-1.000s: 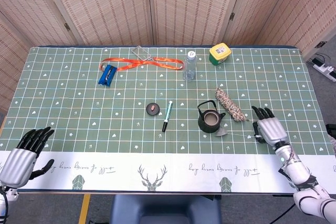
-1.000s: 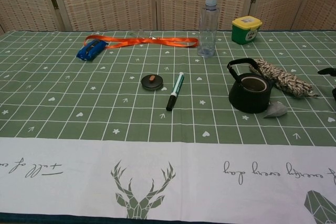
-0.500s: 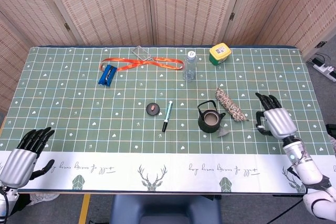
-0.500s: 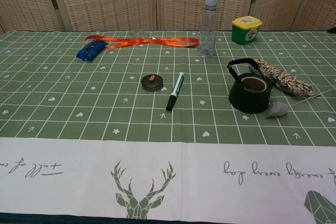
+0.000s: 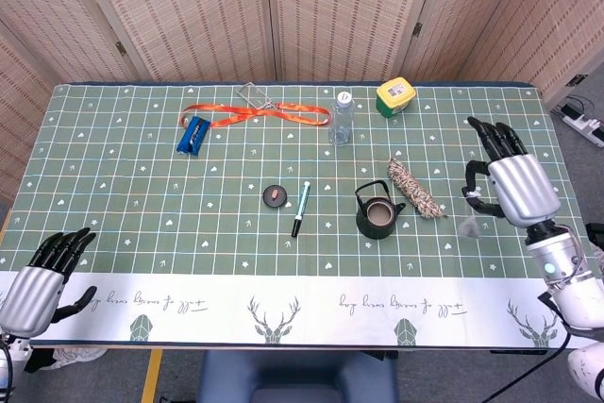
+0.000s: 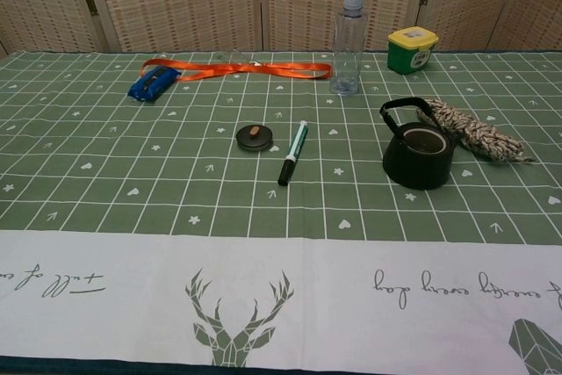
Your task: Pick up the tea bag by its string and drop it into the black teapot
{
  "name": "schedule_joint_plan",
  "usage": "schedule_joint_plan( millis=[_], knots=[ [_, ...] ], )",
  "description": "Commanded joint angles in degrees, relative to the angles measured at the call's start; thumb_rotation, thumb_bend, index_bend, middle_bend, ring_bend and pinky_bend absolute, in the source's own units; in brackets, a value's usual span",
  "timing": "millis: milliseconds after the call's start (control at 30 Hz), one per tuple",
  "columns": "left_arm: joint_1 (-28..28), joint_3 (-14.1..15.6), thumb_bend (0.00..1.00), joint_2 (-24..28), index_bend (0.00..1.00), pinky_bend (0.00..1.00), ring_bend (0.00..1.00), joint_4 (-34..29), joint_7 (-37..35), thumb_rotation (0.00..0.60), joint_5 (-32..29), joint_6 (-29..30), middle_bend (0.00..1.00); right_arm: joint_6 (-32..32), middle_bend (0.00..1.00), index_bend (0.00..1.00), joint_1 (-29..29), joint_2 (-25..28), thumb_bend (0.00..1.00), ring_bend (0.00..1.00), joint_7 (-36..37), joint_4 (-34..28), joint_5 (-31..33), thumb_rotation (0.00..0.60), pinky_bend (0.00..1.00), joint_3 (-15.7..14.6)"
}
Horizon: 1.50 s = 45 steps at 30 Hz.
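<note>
My right hand (image 5: pixel 514 186) is up over the right end of the table (image 5: pixel 113 167), fingers mostly stretched out toward the far edge with the thumb tucked in on the near-left side, and the tea bag (image 5: pixel 469 226) hangs just below and to the left of it, a small pale grey pouch seen against the green cloth. The string itself is too thin for me to make out, so I cannot tell for sure where it sits in my fingers, but the bag dangles right beneath the thumb side, so the pinch is there. The black teapot (image 5: pixel 377 214) stands well to the left of the bag, lid off, mouth open, handle up; the chest view shows it (image 6: pixel 418 155) plainly and neither the bag nor my right hand. Just beside the pot, on its far-right side, lies the speckled rope bundle (image 5: pixel 412 188), between pot and bag. The teapot lid (image 5: pixel 275 195) sits further left, with the green marker pen (image 5: pixel 300 209) between it and the pot. Along the far side are the clear bottle (image 5: pixel 342 118), the yellow-lidded green tub (image 5: pixel 395 95), the orange lanyard (image 5: pixel 260 114) and the blue object (image 5: pixel 192 134). My left hand (image 5: pixel 42 280) is held above the near left corner, fingers extended together, holding nothing.
</note>
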Motion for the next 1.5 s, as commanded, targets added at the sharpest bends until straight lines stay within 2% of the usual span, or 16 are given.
schedule_joint_plan(
  millis=[33, 267, 433, 733, 1267, 1500],
  knots=[
    [-0.1, 0.0, 0.29, 0.2, 0.03, 0.1, 0.09, 0.1, -0.7, 0.6, -0.1, -0.1, 0.05, -1.8, 0.02, 0.66, 1.7, 0.7, 0.4, 0.0, -1.3, -1.6, 2.6, 0.6, 0.0, 1.6],
    [-0.5, -0.3, 0.29, 0.5, 0.03, 0.1, 0.09, 0.4, -2.3, 0.6, -1.0, -1.0, 0.05, -5.2, 0.02, 0.67, 5.9, -1.1, 0.4, 0.0, -4.0, -1.8, 6.8, 0.6, 0.0, 3.9],
    [-0.6, -0.4, 0.29, 0.7, 0.03, 0.1, 0.1, 0.4, -2.8, 0.6, -1.3, -1.3, 0.05, -6.3, 0.02, 0.67, 7.8, -2.3, 0.4, 0.0, -6.9, -2.2, 9.2, 0.6, 0.0, 4.5],
    [-0.5, -0.3, 0.29, 1.1, 0.04, 0.1, 0.1, 0.2, -4.1, 0.6, -1.0, -0.9, 0.05, -7.9, 0.02, 0.67, 11.0, -5.7, 0.4, 0.0, -14.0, -1.2, 13.4, 0.6, 0.0, 3.5],
    [-0.3, -0.8, 0.29, 2.0, 0.05, 0.1, 0.1, 0.0, -6.1, 0.6, -2.3, -1.2, 0.05, -9.8, 0.03, 0.67, 14.6, -9.4, 0.4, 0.02, -18.5, 0.6, 17.2, 0.6, 0.0, 2.5],
    [-0.1, -0.3, 0.29, 2.2, 0.05, 0.1, 0.1, -0.6, -5.7, 0.6, -1.2, -0.4, 0.05, -9.9, 0.03, 0.67, 15.3, -11.0, 0.4, 0.02, -19.7, 2.1, 16.9, 0.6, 0.0, 1.4]
  ],
)
